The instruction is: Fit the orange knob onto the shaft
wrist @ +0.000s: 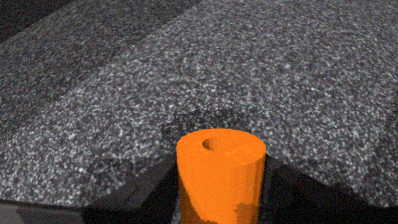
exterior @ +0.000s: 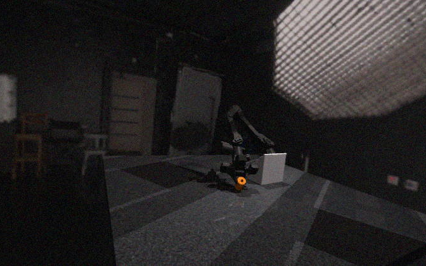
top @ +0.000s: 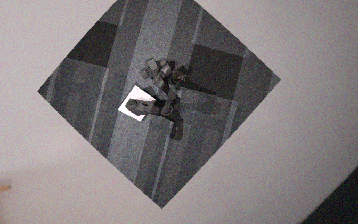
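The orange knob [exterior: 241,180] [wrist: 222,172] is held between the dark fingers of my gripper [exterior: 240,187] [wrist: 218,161]. My gripper is shut on the knob. One end of the knob, with a small dark hole, faces the exterior view and is tipped upward; the hole's flat side cannot be made out. In the top view the arm hides the knob. The knob's height above the table cannot be told exactly. The dark round pedestal [top: 178,77] [exterior: 212,175] stands to the right of my gripper in the top view, apart from it. Its shaft is too dark to make out clearly.
A white box [top: 135,92] [exterior: 272,168] stands under the arm's base, with the arm's links over it in the top view. The patterned grey table top [top: 124,144] [exterior: 175,228] carries dark arm shadows. Chairs and panels are far behind.
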### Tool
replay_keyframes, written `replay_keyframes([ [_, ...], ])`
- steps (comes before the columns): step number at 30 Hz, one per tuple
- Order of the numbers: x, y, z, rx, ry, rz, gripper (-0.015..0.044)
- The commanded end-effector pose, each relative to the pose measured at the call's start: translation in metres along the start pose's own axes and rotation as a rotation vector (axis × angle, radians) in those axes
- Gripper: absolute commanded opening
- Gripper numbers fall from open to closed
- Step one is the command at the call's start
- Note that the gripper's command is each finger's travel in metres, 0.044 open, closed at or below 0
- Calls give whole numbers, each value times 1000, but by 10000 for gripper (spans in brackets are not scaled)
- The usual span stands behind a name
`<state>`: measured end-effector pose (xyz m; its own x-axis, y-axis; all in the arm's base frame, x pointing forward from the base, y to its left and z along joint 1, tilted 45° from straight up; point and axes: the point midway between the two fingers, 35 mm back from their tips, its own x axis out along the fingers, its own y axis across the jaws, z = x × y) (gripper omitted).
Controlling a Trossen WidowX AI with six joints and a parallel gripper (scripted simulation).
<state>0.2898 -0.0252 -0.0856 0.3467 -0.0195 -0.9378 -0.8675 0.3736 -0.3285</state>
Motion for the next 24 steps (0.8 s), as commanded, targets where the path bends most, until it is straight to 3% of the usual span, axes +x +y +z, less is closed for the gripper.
replay_keyframes([
  [1,-3,2,-3,-5,-63,1,179],
  [24,-16,3,-26,-8,-456,8,179],
])
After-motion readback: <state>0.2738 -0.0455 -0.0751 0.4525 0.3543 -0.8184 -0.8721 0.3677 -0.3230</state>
